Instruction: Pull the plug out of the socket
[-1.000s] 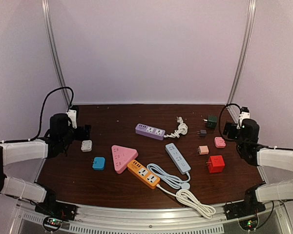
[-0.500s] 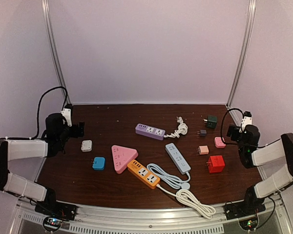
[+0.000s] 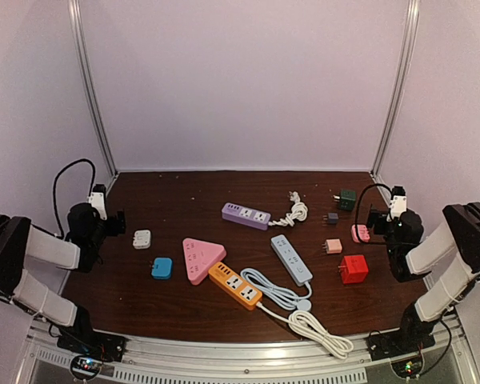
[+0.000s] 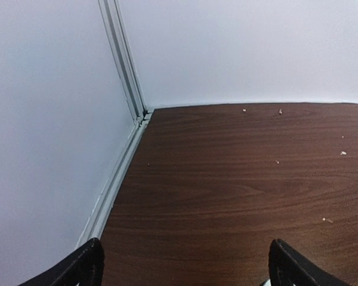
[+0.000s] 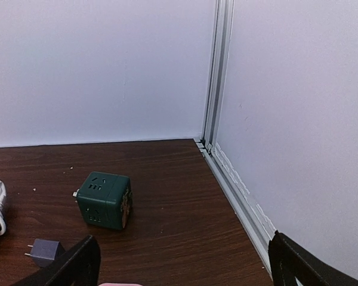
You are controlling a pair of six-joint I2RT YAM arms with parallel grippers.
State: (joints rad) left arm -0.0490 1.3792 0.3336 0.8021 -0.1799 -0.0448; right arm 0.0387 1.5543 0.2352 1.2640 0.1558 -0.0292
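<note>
Four socket strips lie mid-table: a purple one point(image 3: 246, 214), a pink triangular one point(image 3: 201, 258), an orange one point(image 3: 234, 286) and a pale blue one point(image 3: 291, 258). A round white plug point(image 3: 304, 305) on a coiled white cable point(image 3: 320, 332) lies just off the pale blue strip's near end. Whether any plug sits in a socket I cannot tell. My left gripper point(image 3: 116, 222) point(image 4: 188, 269) is open at the far left over bare wood. My right gripper point(image 3: 370, 220) point(image 5: 185, 269) is open at the far right, with nothing between its fingers.
Loose adapters lie about: a white one point(image 3: 142, 238), a blue one point(image 3: 162, 268), a green cube point(image 3: 347, 199) point(image 5: 102, 201), a small grey one point(image 3: 331, 218) point(image 5: 45, 251), two pink ones point(image 3: 359, 233) point(image 3: 333, 246) and a red cube point(image 3: 354, 269). Frame posts and white walls close in both back corners.
Both arms have folded back toward the table's sides. The left gripper has drawn leftward away from the white adapter, and the right gripper has drawn slightly nearer. Both stay open.
</note>
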